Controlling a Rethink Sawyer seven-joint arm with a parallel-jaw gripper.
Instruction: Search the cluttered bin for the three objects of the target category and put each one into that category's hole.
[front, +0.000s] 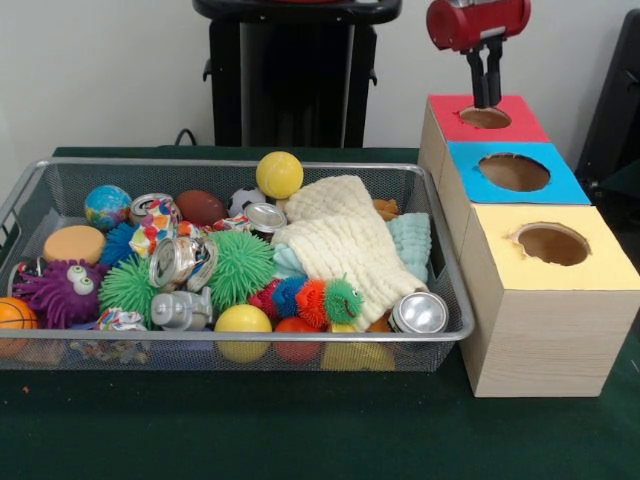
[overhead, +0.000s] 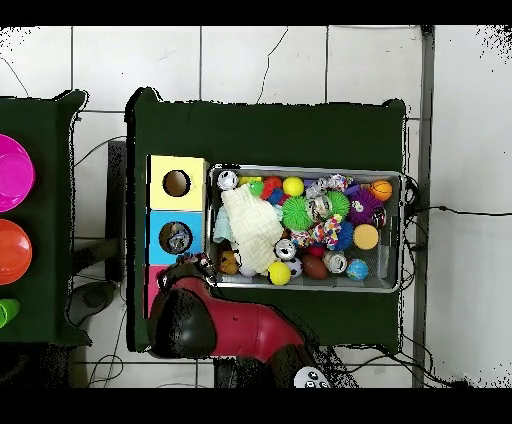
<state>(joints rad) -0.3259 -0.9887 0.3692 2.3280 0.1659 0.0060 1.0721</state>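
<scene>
Crushed cans (front: 182, 262) lie mid-left in the wire bin (front: 440, 335); at upper right we see the gripper (front: 486, 98) above the red hole (front: 485, 117), fingers together, empty.

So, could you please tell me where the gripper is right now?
In the front view the gripper hangs at the upper right, directly over the red box's hole, beside the blue box.

Red arm (front: 477, 22), black pincer (front: 486, 98)

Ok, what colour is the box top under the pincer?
Red box top, directly below the pincer; clearest in the front view.
</scene>
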